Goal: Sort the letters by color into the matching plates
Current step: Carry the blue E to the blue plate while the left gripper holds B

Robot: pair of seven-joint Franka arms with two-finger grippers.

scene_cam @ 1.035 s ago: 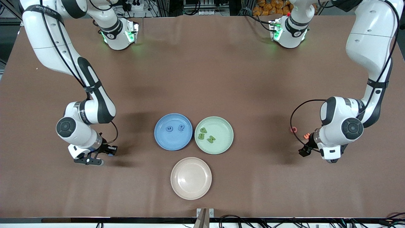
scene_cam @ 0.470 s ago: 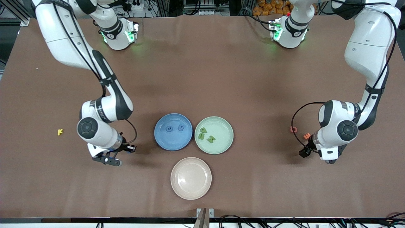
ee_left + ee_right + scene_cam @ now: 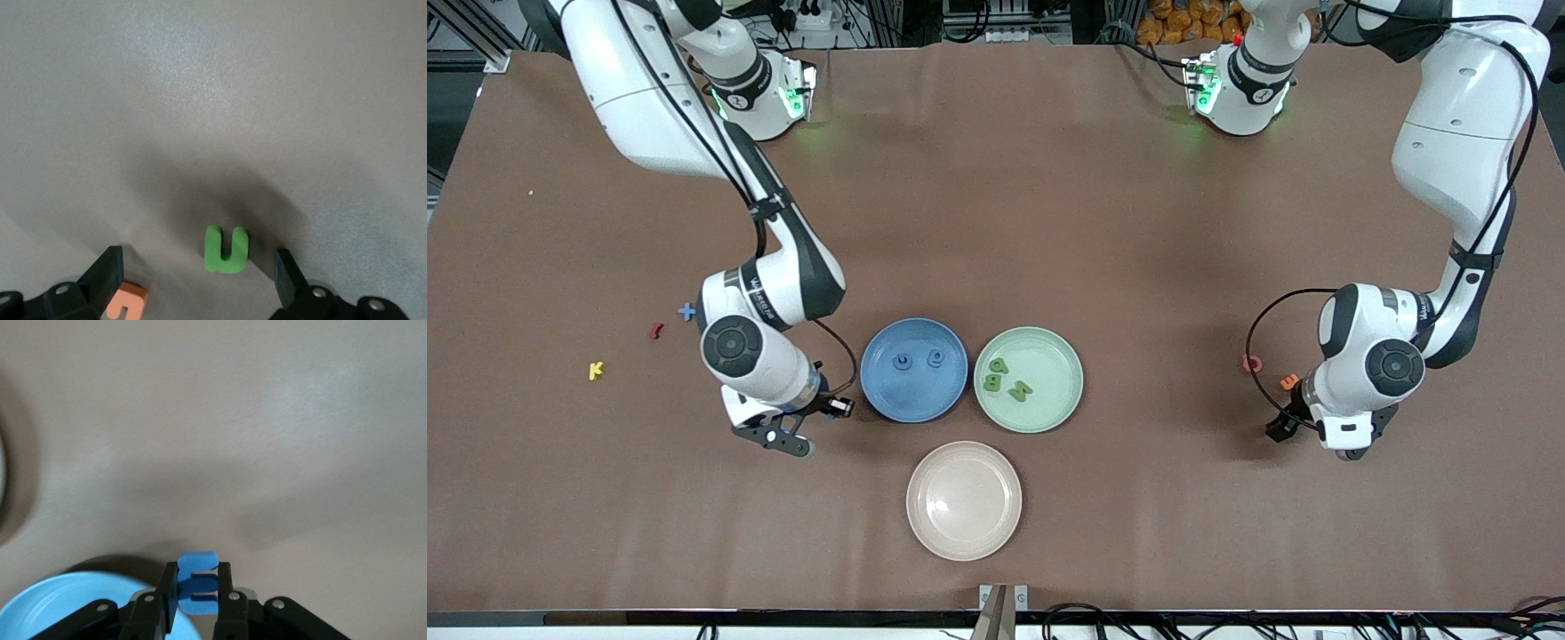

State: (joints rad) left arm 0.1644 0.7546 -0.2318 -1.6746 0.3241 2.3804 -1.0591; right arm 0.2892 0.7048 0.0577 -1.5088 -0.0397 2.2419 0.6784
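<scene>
- We see the beige-pink plate (image 3: pixel 964 500) nearest the camera.
- Our right end effector (image 3: pixel 198 597) pinches a blue letter (image 3: pixel 197 581) just beside the blue plate (image 3: pixel 871 382).
- Our left end effector (image 3: pixel 200 280), spread wide, hangs over a green letter (image 3: pixel 225 249) on the bench (image 3: pixel 1049 222).
- Farther back, the green plate (image 3: pixel 1063 396) carries three green letters (image 3: pixel 1005 378).

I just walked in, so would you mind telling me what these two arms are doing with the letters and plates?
They are sorting foam letters by color. The right claw is shut on a blue letter beside the blue plate, which already holds two blue letters. The green plate holds three green letters. The left claw is open over a green letter on the table, next to an orange letter.
</scene>
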